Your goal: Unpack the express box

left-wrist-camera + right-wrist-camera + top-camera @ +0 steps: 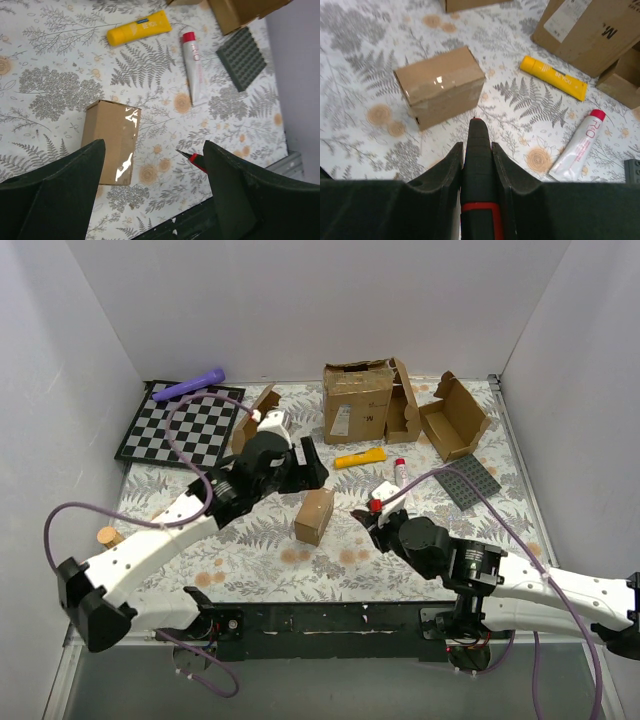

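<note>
express box: small plain brown carton [314,516] lying shut near the middle of the fern-print table [250,560], with glossy tape across its top face.
right gripper: the right gripper [477,148] is closed around a black cutter with a red band [478,172]; the tip sticks out past the fingers.
left gripper: the left gripper [154,150] is spread wide with nothing between the fingers, and hangs above the box.
box from the cutter: straight ahead of the tip and slightly to its left in the right wrist view. the tip is in the air to the side of the box, higher than its top.
long axis: the box lies crosswise to the cutter, so the tip faces a long side, not an end.
tape line: appears to run lengthwise along the top.
nearer arm: both are close. the right one holds the blade, so the slit is likely its job.
likely need: lower the tip to top-face level, then draw it along the tape.
risk: the box could slide if nothing steadies it.
</note>
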